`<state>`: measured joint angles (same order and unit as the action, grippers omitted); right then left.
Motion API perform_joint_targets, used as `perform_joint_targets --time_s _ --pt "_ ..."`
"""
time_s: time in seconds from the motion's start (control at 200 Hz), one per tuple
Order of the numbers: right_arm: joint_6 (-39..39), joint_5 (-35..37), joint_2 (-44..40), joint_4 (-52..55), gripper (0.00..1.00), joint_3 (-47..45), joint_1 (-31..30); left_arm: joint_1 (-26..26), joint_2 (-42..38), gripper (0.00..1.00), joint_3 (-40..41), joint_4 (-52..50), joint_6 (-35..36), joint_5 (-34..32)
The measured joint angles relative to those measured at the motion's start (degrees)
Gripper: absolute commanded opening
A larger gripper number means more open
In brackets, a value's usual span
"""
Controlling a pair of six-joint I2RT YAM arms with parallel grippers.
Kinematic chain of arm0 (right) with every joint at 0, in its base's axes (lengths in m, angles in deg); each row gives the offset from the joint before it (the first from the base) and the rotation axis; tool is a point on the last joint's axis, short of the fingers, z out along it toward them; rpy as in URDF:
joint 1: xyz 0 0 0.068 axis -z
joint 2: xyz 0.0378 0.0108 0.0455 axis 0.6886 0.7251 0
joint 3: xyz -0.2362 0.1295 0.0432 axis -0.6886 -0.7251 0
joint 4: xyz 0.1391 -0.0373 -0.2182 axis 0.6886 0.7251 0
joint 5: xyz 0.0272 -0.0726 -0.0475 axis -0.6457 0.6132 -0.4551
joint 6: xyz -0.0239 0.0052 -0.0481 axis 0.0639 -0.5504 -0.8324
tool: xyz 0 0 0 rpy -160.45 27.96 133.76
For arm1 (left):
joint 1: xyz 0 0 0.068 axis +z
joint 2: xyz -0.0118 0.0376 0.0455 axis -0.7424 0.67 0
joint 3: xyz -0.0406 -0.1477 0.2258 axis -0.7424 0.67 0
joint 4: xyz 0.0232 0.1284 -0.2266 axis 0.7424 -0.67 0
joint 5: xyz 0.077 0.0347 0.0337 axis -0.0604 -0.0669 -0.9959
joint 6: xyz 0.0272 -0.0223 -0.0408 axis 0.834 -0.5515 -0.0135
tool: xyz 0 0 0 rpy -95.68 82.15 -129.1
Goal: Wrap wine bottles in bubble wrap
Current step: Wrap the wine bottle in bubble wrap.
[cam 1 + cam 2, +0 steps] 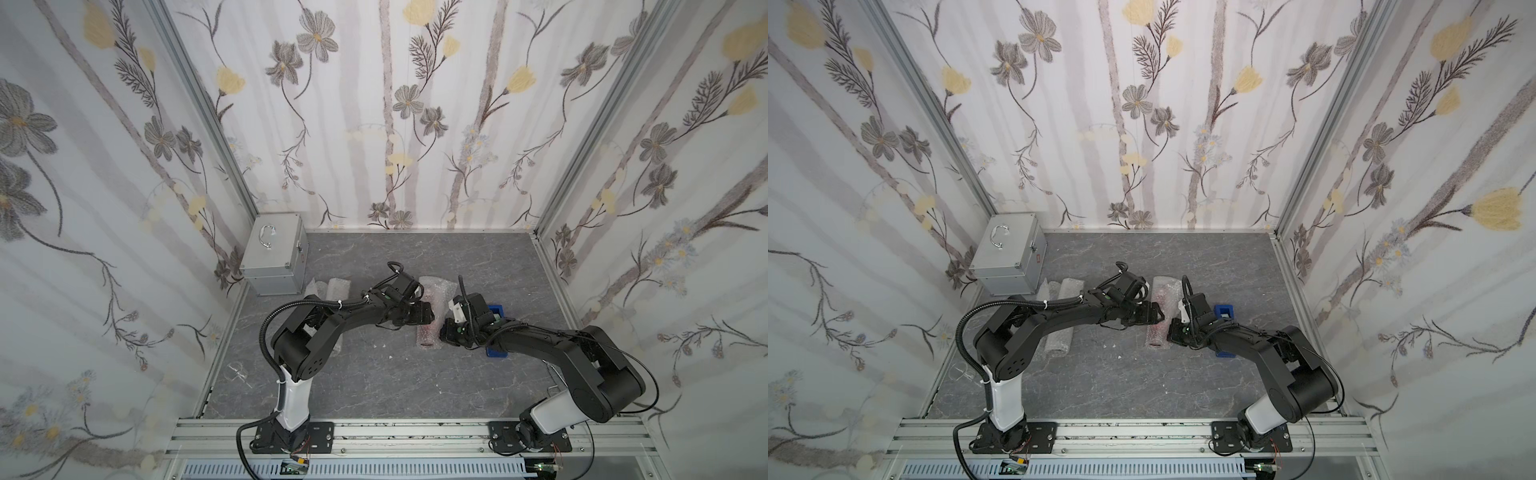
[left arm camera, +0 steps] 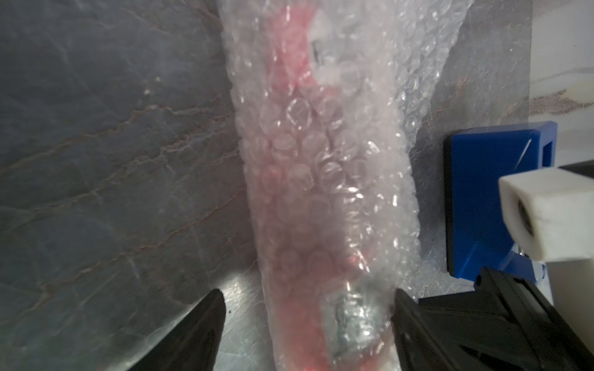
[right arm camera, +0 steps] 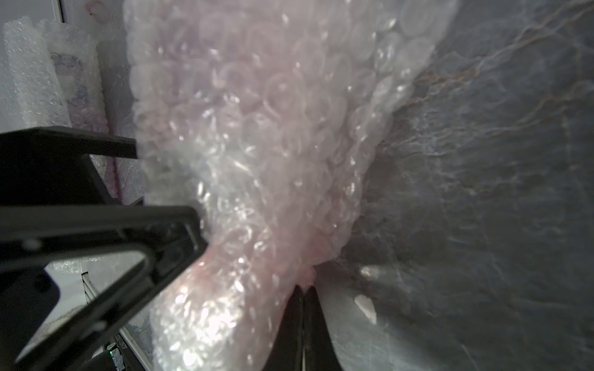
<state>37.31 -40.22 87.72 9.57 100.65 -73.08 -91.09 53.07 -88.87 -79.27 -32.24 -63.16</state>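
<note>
One wine bottle with red-pink liquid lies rolled in bubble wrap [image 1: 434, 289] [image 1: 1163, 291] mid-table, its length running away from the arms. The pink shows through the wrap [image 2: 305, 160] [image 3: 257, 144]. My left gripper [image 1: 432, 318] [image 1: 1160, 318] [image 2: 308, 290] is open, one finger on each side of the roll, neither pressing it. From the other side, my right gripper [image 1: 445, 329] [image 1: 1171, 332] [image 3: 303, 289] is shut, its tips pinching a pulled-out fold of the wrap low on the roll.
Two more bubble-wrapped rolls [image 1: 336, 286] [image 1: 1059, 324] lie at the left, partly under my left arm. One [image 3: 74, 90] shows purple. A silver case [image 1: 274, 257] stands at the back left. A blue tape dispenser [image 1: 496, 311] [image 2: 482, 199] sits beside my right wrist.
</note>
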Motion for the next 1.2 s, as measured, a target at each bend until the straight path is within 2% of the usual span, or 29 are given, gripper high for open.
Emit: perform_joint_targets --time_s 0.12,0.22,0.405,0.58,0.7,0.755,0.939,1.079,1.199 --pt "-0.02 -0.02 0.44 -0.17 0.04 0.00 0.00 -0.11 0.22 0.58 0.68 2.10 0.22 0.13" --pt "-0.02 0.00 0.68 -0.24 0.11 -0.15 0.00 0.20 0.15 0.51 2.40 4.81 0.24 0.59" --pt "-0.96 0.70 -2.05 2.58 0.24 -1.18 0.55 1.33 -0.17 0.49 4.02 7.80 0.24 2.25" --pt "-2.67 1.70 -10.36 8.26 0.28 -0.50 1.84 1.81 -0.26 0.49 4.68 9.27 0.17 2.99" --pt "-3.06 1.75 -11.63 10.43 0.33 2.75 2.99 2.03 -0.35 0.49 5.25 10.45 0.00 3.26" --pt "-3.08 1.62 -10.54 10.56 0.37 4.70 3.28 2.19 -0.39 0.49 5.42 10.88 -0.02 3.41" --pt "-3.08 -0.31 -0.72 8.04 0.43 11.08 3.63 2.47 -0.37 0.50 5.64 11.56 -0.24 3.87" --pt "-2.49 -2.08 5.49 6.16 0.50 11.52 4.35 2.60 -0.37 0.51 5.73 11.69 -0.68 3.85" --pt "-1.49 -3.96 7.67 -0.26 0.52 9.73 4.52 2.97 -0.44 0.54 5.81 11.61 -0.68 2.43"
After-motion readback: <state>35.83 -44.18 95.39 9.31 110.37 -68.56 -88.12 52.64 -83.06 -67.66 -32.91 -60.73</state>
